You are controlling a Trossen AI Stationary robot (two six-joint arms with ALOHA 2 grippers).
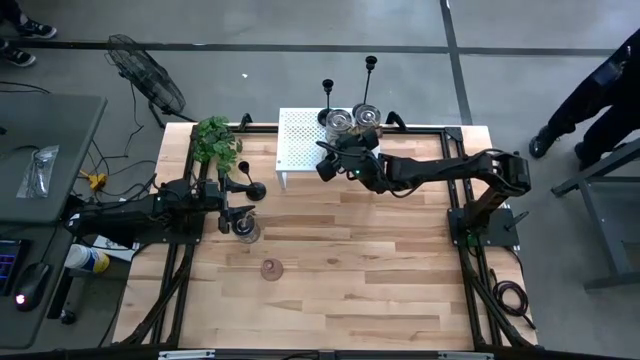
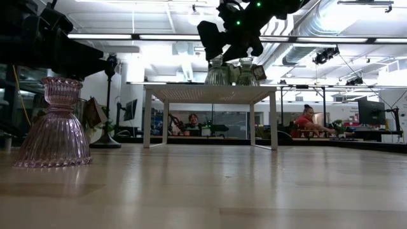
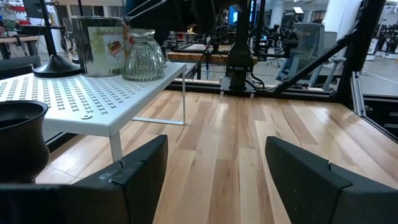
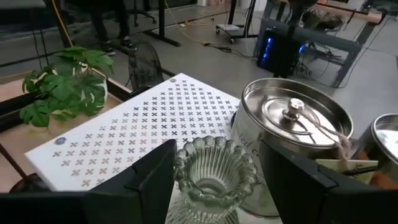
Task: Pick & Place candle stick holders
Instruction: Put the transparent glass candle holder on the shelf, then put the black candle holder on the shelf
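A white perforated shelf (image 1: 298, 140) stands at the table's far side. A clear ribbed glass holder (image 4: 214, 175) stands upright on its base on the shelf, beside a metal tin (image 4: 292, 134). My right gripper (image 4: 221, 186) is open, above the shelf, with one finger on each side of the holder's rim. Two tall black candlesticks (image 1: 327, 98) (image 1: 370, 72) stand on the shelf. A pink glass holder (image 2: 54, 127) stands on the table. My left gripper (image 3: 214, 168) waits open at the table's left. My right gripper's fingers stand on either side of the glass holder's beaded rim (image 4: 186, 163), coming level and slightly downward from the table's right. A gap shows at one finger (image 4: 298, 186). At the other, I cannot tell whether it touches.
A green leafy plant (image 1: 214, 140) stands left of the shelf, and a black candlestick (image 1: 248, 187) is beside my left gripper. A second tin (image 4: 387, 146) stands close to the first on the shelf. Bare wood (image 1: 380, 270) fills the table's middle and near side.
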